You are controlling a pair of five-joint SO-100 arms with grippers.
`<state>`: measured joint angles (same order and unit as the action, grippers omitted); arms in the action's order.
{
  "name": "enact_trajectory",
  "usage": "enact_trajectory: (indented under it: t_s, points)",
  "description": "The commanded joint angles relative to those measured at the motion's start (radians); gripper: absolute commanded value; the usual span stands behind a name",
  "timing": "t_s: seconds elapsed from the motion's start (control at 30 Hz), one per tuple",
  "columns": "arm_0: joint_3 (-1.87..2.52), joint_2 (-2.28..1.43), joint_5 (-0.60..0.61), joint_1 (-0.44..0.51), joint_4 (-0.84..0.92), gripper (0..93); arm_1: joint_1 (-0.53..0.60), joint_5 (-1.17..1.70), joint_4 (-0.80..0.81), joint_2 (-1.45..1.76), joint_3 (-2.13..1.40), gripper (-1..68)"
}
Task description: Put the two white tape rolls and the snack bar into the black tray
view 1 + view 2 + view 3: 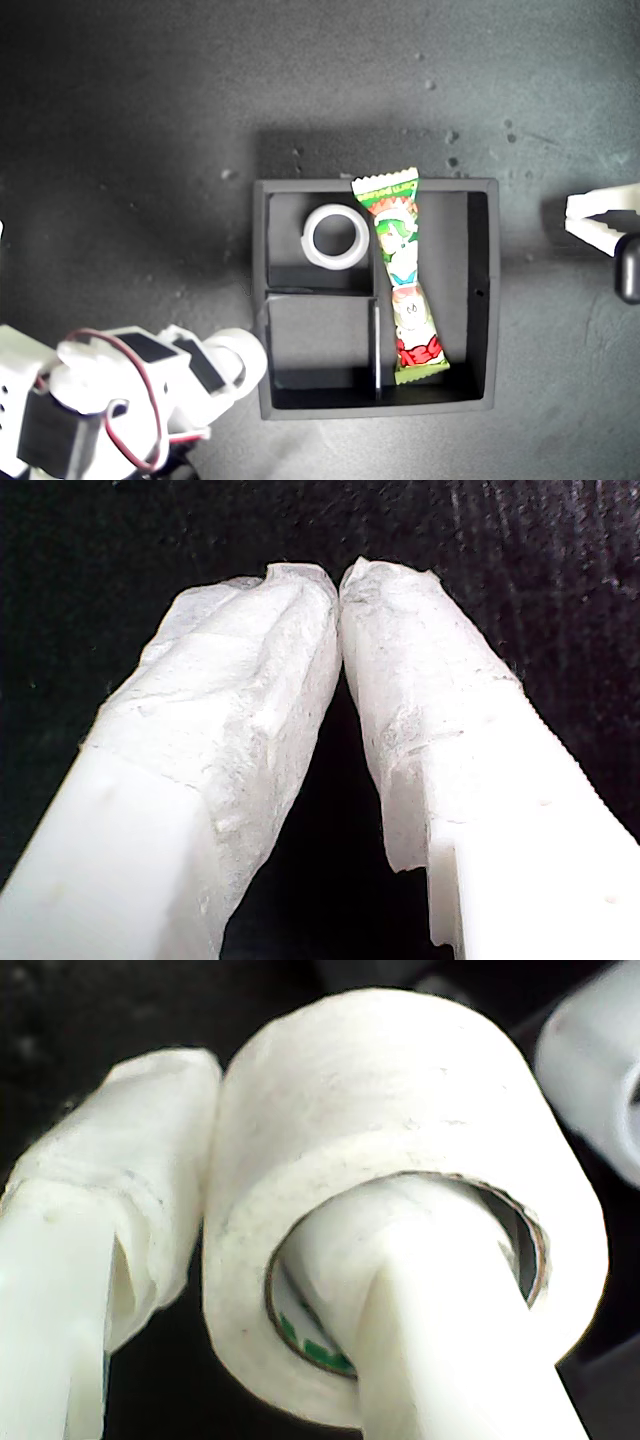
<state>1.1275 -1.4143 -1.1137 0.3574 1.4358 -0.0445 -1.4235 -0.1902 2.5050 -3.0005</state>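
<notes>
Done: all-white roll (336, 237) and snack bar (404, 277) lie in the black tray (484, 300).
First gripper (338, 580): jaws closed, empty.
Second gripper (300, 1210): jaws clamp the green-cored roll (400, 1110).
Next: carried over an empty compartment, released.

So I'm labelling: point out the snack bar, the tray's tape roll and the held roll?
snack bar (404, 280), exterior view, wrapper's middle.
tape roll in tray (312, 243), exterior view, ring's rim.
held tape roll (400, 1100), second wrist view, outer face.

A robot test bench: a dark, speckled mat (150, 120) lies under the black tray, with white arm parts at the exterior view's edges.
</notes>
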Motion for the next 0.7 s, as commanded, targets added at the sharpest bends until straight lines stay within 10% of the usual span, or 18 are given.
enact_trajectory:
  t_s: [0.0, 0.2, 0.67]
  points:
    - [-0.328, 0.169, 0.043, -0.015, 0.112, 0.2, 0.006, -0.032, 0.071, 0.02, -0.023, -0.3]
    - [-1.058, 0.655, 0.057, -0.014, 0.403, 0.2, 0.009, -0.031, 0.104, 0.02, -0.038, -0.3]
    - [-1.18, 0.787, 0.018, 0.025, 0.399, 19.3, 0.008, -0.014, 0.098, 0.02, -0.035, -0.3]
